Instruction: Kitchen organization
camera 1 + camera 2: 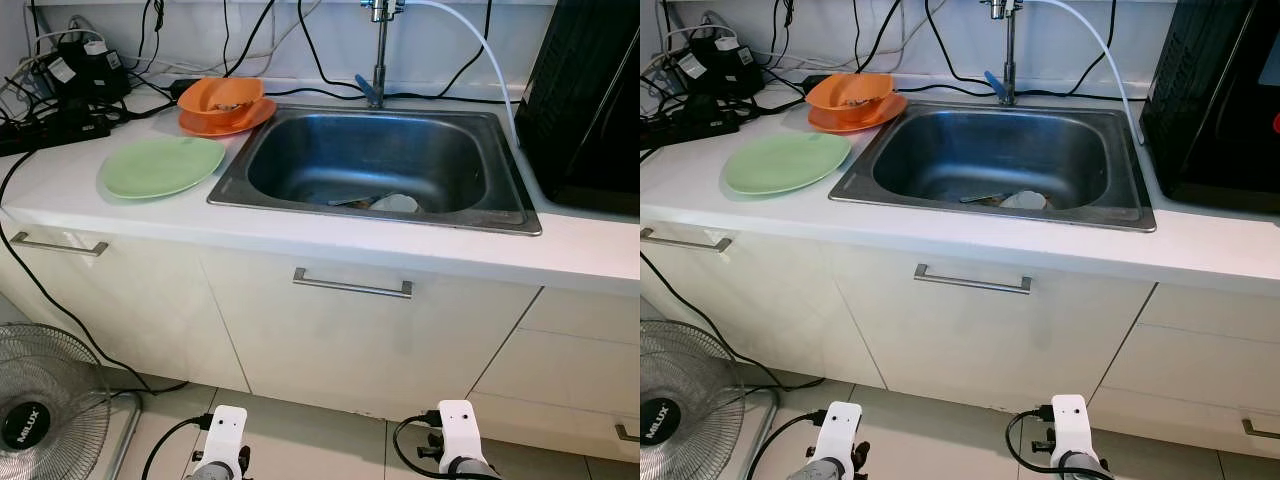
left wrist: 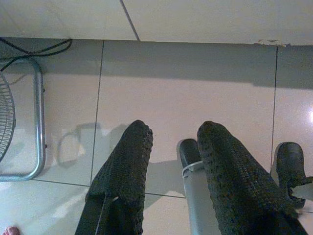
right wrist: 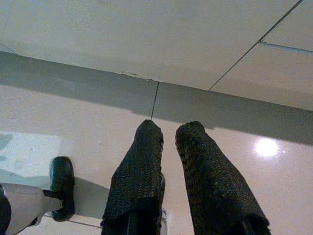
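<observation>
A light green plate (image 1: 160, 166) lies on the white counter left of the steel sink (image 1: 300, 205). Behind it an orange bowl (image 1: 220, 98) sits on an orange plate (image 1: 240, 122). At the sink's bottom lie a white dish (image 1: 396, 203) and some utensils. Both arms hang low in front of the cabinets, their white wrist mounts (image 1: 225, 430) (image 1: 458, 425) at the lower edge. My left gripper (image 2: 173, 129) points at the floor tiles, open and holding nothing. My right gripper (image 3: 168, 128) does the same, with a narrower gap between its fingers.
A faucet (image 1: 378, 50) with a white hose stands behind the sink. A black appliance (image 1: 590, 100) fills the counter's right end. Power strips and cables (image 1: 60, 80) crowd the back left corner. A floor fan (image 1: 45, 410) stands at the lower left beside the cabinet doors.
</observation>
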`<state>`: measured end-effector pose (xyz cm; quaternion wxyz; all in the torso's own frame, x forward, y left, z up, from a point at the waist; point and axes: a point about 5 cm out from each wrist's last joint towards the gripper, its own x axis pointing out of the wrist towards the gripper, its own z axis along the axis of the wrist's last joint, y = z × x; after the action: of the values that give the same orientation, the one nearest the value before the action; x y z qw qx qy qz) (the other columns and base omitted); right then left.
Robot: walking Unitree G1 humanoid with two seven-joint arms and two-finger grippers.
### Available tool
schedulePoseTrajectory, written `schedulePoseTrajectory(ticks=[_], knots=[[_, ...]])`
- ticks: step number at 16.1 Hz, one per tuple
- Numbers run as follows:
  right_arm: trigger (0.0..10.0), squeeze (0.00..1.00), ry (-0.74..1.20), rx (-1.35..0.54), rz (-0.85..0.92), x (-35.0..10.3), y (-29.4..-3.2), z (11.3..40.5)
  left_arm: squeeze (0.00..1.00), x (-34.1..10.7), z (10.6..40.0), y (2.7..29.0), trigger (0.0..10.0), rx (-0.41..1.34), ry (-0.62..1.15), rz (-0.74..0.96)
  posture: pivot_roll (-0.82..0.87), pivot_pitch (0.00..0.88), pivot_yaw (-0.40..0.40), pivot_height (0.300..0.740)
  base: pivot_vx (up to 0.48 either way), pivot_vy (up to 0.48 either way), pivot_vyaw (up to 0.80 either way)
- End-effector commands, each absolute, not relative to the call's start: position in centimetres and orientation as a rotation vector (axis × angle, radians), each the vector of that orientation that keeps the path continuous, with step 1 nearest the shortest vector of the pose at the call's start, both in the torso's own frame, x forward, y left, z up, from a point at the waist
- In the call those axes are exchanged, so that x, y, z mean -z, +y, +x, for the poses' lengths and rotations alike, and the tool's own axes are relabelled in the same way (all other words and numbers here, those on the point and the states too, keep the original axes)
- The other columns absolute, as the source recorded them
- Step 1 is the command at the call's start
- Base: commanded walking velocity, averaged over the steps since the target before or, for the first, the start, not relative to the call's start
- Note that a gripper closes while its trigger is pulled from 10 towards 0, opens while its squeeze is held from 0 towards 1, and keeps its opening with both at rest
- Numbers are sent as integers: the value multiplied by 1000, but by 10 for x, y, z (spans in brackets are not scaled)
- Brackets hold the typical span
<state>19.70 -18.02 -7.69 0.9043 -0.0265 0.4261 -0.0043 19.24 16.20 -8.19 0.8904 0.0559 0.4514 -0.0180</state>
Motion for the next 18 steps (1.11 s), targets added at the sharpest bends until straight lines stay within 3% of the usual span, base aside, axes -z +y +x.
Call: schedulePoseTrajectory(ticks=[1,18], knots=[[10000,0,902,10,-47,80,-178,193,0,83,189,165,10000,23,949,121,38,0,63,740,0,0,0],[10000,0,906,8,-45,81,-177,191,0,84,188,166,10000,23,951,123,38,0,65,740,0,0,0]])
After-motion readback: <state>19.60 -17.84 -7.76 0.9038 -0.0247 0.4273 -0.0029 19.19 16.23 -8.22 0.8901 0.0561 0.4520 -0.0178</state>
